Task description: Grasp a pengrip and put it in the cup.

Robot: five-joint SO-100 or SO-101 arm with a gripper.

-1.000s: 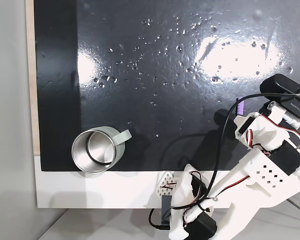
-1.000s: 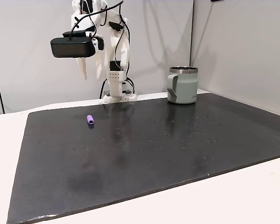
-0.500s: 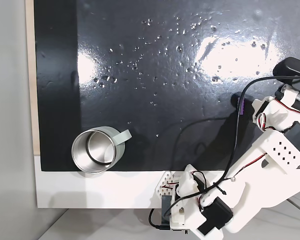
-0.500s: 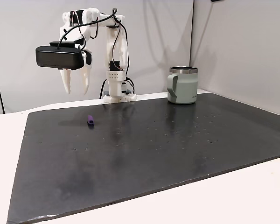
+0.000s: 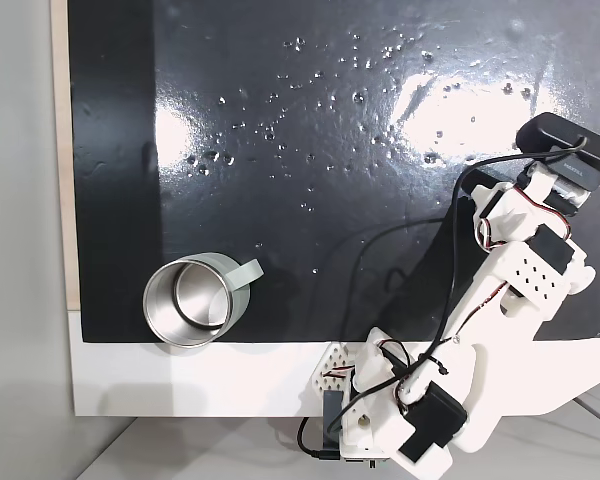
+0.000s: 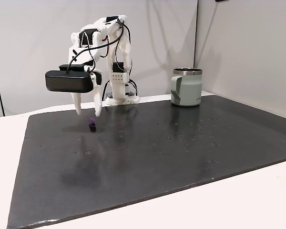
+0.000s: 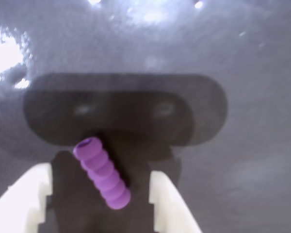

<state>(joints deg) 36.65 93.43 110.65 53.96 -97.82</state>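
The purple ribbed pengrip point(image 7: 102, 174) lies on the black mat, slanted between my two white fingers in the wrist view. In a fixed view the pengrip point(image 6: 92, 125) sits at the mat's left rear, and my gripper point(image 6: 88, 113) hangs open just above it, fingertips pointing down on either side. The gripper point(image 7: 98, 194) holds nothing. The steel cup point(image 6: 187, 88) with its pale green handle stands upright at the mat's far right rear. From above, the cup point(image 5: 188, 300) is at the lower left, while the arm covers the pengrip.
The black mat point(image 6: 157, 152) covers most of the white table and has shiny glare patches point(image 5: 430, 95). The arm's base point(image 5: 380, 420) sits at the mat's near edge in the top-down fixed view. A black camera head point(image 6: 69, 81) rides beside the gripper.
The arm has swung over and come down, bringing the open gripper from high up to just above the pengrip. Pengrip and cup have not moved.
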